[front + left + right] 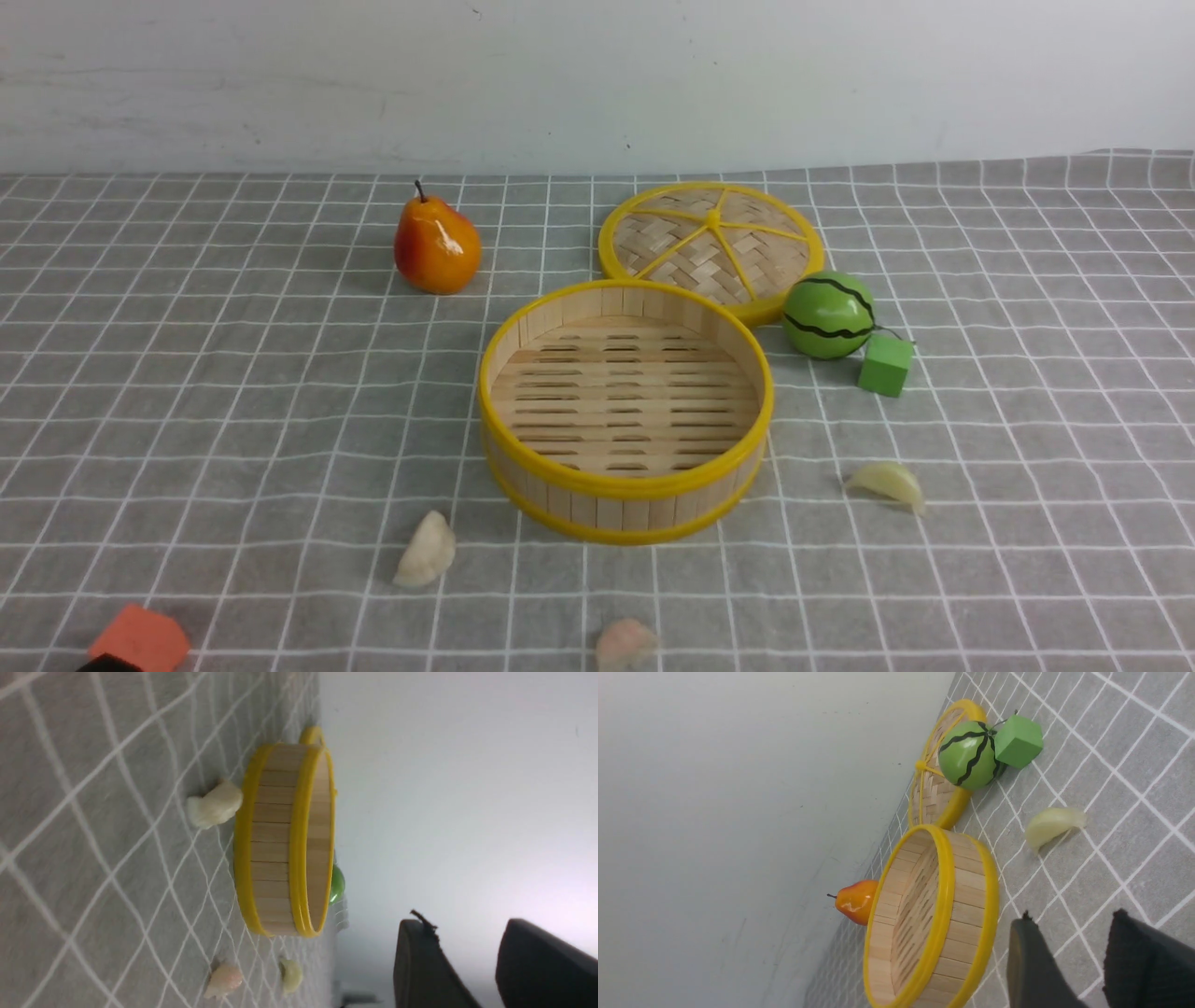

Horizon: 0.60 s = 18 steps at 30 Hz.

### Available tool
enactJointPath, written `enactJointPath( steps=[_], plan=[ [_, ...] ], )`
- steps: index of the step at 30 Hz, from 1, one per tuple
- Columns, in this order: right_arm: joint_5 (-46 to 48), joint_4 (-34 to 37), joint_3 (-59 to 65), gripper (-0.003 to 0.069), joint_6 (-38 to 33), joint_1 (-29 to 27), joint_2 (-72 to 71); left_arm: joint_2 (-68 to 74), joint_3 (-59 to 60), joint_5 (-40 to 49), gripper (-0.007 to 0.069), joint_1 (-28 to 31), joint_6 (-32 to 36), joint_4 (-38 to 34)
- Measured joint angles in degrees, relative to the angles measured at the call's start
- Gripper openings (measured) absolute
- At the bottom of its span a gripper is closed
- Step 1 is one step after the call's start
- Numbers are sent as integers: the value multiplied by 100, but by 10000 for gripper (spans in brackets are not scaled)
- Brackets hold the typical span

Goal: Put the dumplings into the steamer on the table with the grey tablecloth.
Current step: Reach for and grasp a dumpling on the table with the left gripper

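Dumplings (426, 549) (887, 483) (625, 642) x3 round 1 steamer (624, 511); L fingers (430, 970) & R fingers (1036, 970) apart, empty.

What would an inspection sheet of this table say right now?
Surface: grey checked tablecloth, lying flat.
Job's things: steamer empty; white dumpling, pinkish dumpling and yellowish dumpling all on the cloth outside it.
Clutter: pear, lid, toy watermelon, green block, orange block.
Grippers: left gripper and right gripper both open, holding nothing.
Cables: nothing seen.
Surroundings: plain white wall behind.
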Motion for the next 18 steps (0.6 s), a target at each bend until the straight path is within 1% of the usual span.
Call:
enactJointPath(
  steps=[1, 2, 3, 4, 6, 8, 9, 10, 11, 12, 15, 17, 18],
  plan=[
    [58, 0, -59, 239, -255, 0, 0, 0, -200, 127, 237, -7, 546, 21],
    [148, 0, -218, 232, -726, 0, 0, 0, -526, 328, 234, -6, 1278, 90],
    [204, 0, -337, 223, -1130, 0, 0, 34, -726, 465, 223, -6, 1717, 162],
    [220, 0, -436, 211, -1301, 0, 13, 101, -880, 574, 216, -11, 1869, 231],
    [244, 0, -803, 156, -2219, 0, 230, 596, -1399, 989, 163, -11, 2425, 585],
    [277, 0, -1237, 69, -3216, 0, 778, 1431, -1976, 1497, 78, -11, 2795, 1078],
    [303, 0, -1358, 43, -3464, 0, 968, 1680, -2143, 1638, 52, -11, 2870, 1236],
    [372, 0, -1570, 8, -3847, 0, 1314, 2094, -2427, 1888, 13, -11, 3006, 1501],
    [490, -5, -1792, -10, -4211, 0, 1680, 2496, -2719, 2143, -15, -11, 3140, 1760],
    [705, -30, -2072, -18, -4616, 0, 2125, 2961, -3069, 2456, -14, -11, 3292, 2100],
    [1380, -152, -2671, -20, -5334, 24, 3002, 3944, -3810, 3151, -14, -11, 3682, 2687],
    [1909, -285, -3036, -20, -5606, 181, 3511, 4448, -4163, 3448, -14, -36, 3876, 2986],
    [2238, -411, -3335, -20, -5688, 409, 3878, 4871, -4474, 3595, -14, -111, 3976, 3108]
  ],
)
